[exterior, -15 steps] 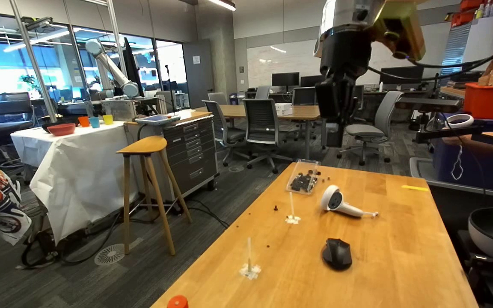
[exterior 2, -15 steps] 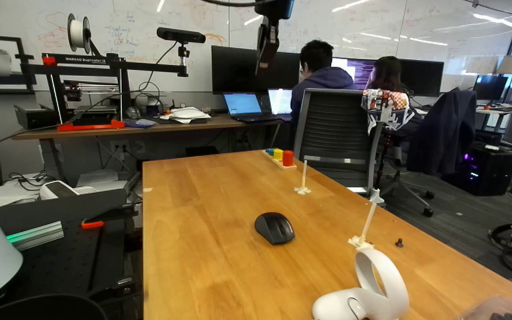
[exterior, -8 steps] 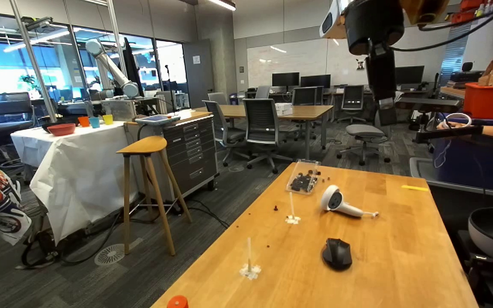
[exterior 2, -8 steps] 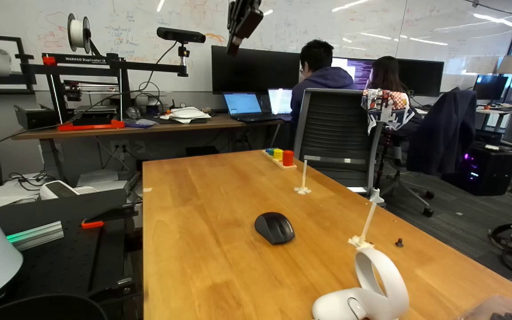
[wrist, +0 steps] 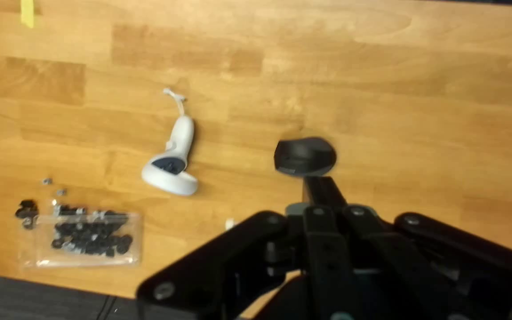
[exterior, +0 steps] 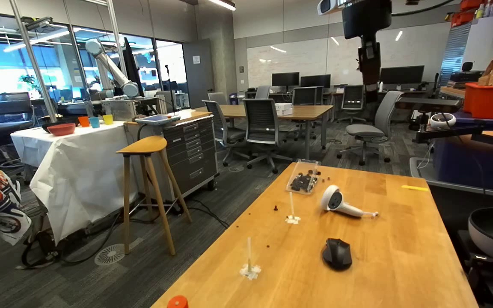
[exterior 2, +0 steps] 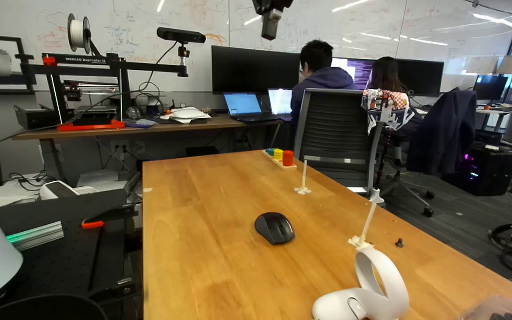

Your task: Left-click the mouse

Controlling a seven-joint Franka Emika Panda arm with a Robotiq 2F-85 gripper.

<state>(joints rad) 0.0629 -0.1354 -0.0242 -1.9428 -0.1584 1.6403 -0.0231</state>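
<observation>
- Your gripper (exterior 2: 270, 30): fingers brought together, holding nothing; in both exterior views you see it raised high above the table (exterior: 392, 273).
- The mouse (exterior: 337, 254): black, lying on the table, well apart from your gripper; in your wrist view it shows just past the finger ends.
- The white controller (wrist: 182, 133): lying near the mouse, a short cord at its handle's end.
- The clear box (wrist: 134, 258): near a table corner, with small dark parts (wrist: 91, 235) inside and a few loose beside it.
- Two pale rods (exterior: 249, 252): standing on whitish patches on the table.
</observation>
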